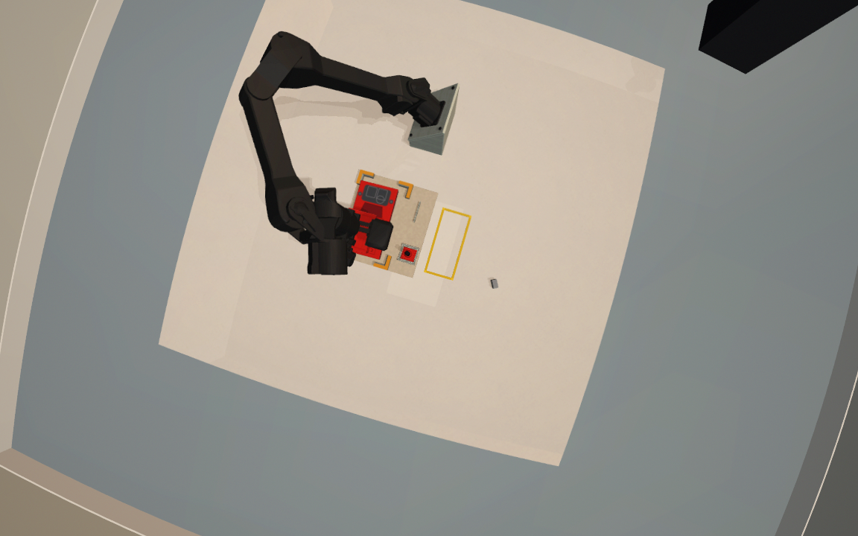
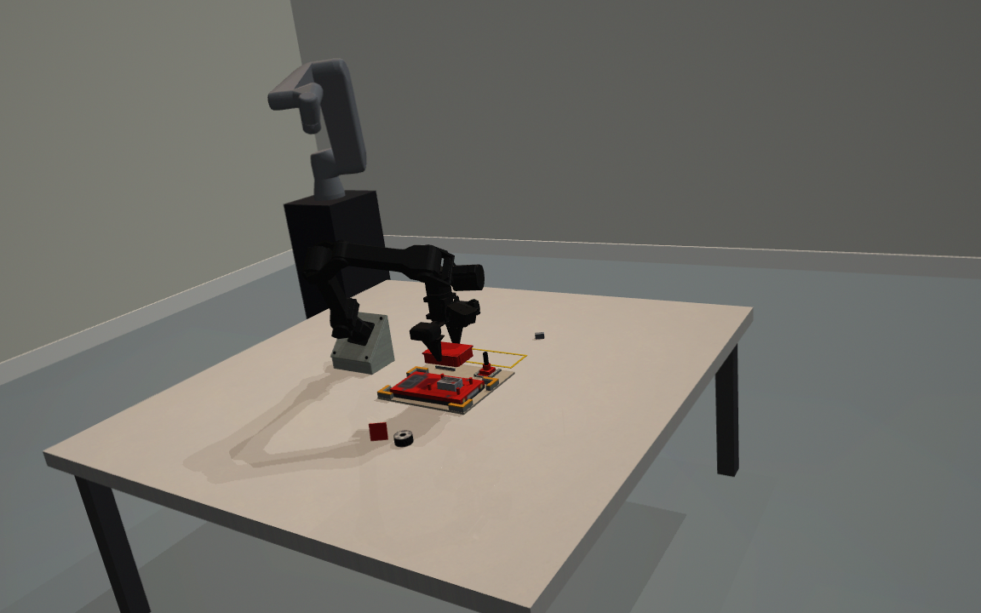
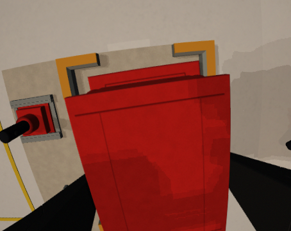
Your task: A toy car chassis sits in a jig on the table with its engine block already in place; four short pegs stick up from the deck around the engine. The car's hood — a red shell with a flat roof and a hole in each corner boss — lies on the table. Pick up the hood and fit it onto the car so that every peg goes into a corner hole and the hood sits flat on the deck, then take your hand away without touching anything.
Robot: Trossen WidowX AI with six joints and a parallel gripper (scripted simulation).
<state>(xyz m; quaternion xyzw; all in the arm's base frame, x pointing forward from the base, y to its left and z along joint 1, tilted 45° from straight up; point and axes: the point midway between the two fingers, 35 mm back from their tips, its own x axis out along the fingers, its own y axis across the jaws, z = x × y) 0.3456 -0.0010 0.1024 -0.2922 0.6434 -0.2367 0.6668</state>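
Note:
My gripper is shut on the red hood, one finger on each long side. The hood is level, roof up, a little above the chassis with a gap in the exterior view. The red chassis sits between orange jig corners. The grey engine block and its pegs stand uncovered below. In the wrist view the hood's end edge runs nearly parallel to the chassis end. The hood hides the pegs there, and its underside holes are hidden.
A red shifter with a black stick stands on the jig board. A yellow outline and a small grey block lie beyond. A red part and a wheel lie opposite.

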